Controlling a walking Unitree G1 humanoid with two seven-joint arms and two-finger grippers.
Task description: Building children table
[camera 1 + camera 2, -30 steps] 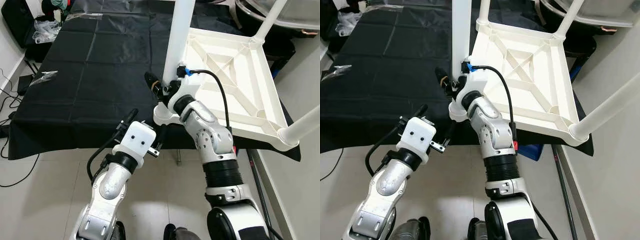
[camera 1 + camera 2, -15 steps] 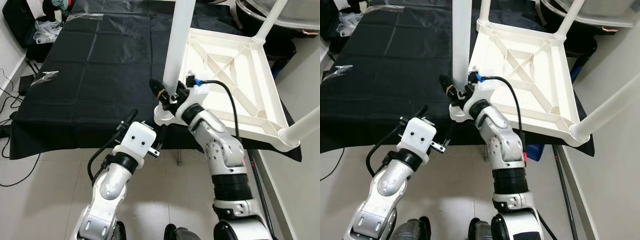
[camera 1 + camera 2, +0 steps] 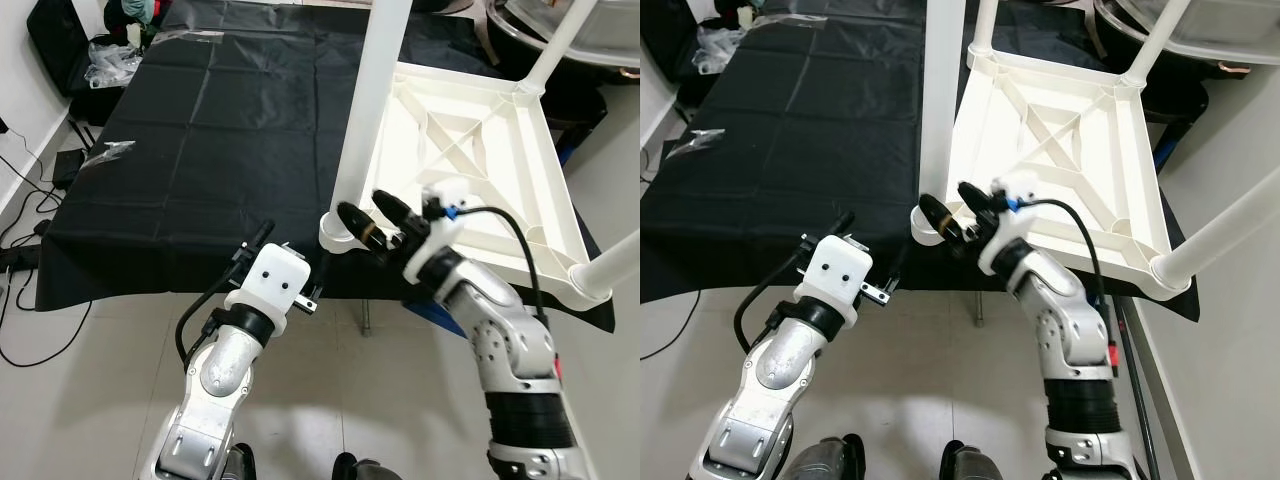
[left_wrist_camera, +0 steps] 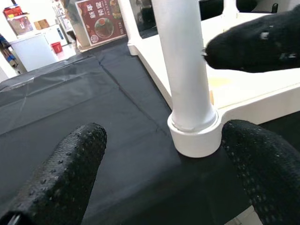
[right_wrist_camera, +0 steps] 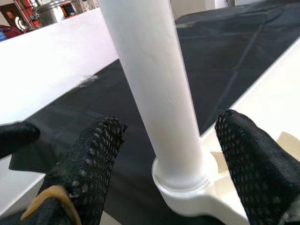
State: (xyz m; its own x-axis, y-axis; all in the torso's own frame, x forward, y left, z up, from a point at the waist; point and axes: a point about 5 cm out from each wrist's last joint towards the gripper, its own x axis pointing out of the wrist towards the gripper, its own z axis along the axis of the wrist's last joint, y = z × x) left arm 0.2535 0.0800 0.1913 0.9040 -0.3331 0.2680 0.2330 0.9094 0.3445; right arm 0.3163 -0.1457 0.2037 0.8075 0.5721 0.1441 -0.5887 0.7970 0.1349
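The white children's table point(image 3: 480, 170) lies upside down on my worktop point(image 3: 200, 150), which is covered with a black cloth. Its ribbed underside faces up, and its legs stand up from the corners. The near-left leg point(image 3: 370, 110) rises straight from its round corner socket point(image 3: 338, 233) at the front edge of the worktop.

My right gripper point(image 3: 380, 217) sits just beside that socket, on the side toward the tabletop's front edge, at the level of the leg's base. Its 2 black fingers are spread apart and hold nothing. One finger point(image 3: 358, 226) lies across the front of the socket, close against it; I cannot tell whether it touches. In the right wrist view the leg point(image 5: 150, 89) stands between the 2 fingers point(image 5: 89, 164), with a clear gap on each side, and its foot is seated in the socket point(image 5: 183, 192).

My left gripper point(image 4: 164, 164) hangs lower, in front of the worktop's edge and to the left of the socket. It is also spread wide and empty. In the left wrist view the leg point(image 4: 183, 65) and socket point(image 4: 194, 136) stand ahead between its fingers point(image 4: 65, 173), well short of them, and one of my right gripper's fingers reaches in beside the leg.

A second leg point(image 3: 555, 45) rises at the far corner, and a third point(image 3: 615, 270) slants out from the near-right corner. Crumpled plastic wrap point(image 3: 105, 152) lies on the cloth near the worktop's left edge.
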